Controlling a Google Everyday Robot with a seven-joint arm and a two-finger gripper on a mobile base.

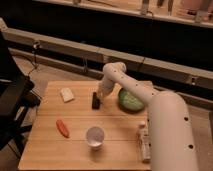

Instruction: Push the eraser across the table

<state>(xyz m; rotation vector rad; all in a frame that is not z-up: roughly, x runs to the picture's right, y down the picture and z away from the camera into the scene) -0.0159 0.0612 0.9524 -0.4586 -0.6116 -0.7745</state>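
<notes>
The eraser (94, 100) is a small black oblong block lying on the light wooden table (55, 147), near the far middle. My white arm reaches from the lower right over the table. The gripper (101, 94) hangs down right beside the eraser, at its right side, seemingly touching it. The green bowl (130, 99) sits just right of the gripper.
A whitish wedge-shaped piece (66, 94) lies at the far left. An orange carrot-like object (62, 127) lies at the left front. A clear plastic cup (95, 137) stands at the front middle. A long grey-white object (144, 142) lies by the right edge. A dark chair (12, 100) stands left.
</notes>
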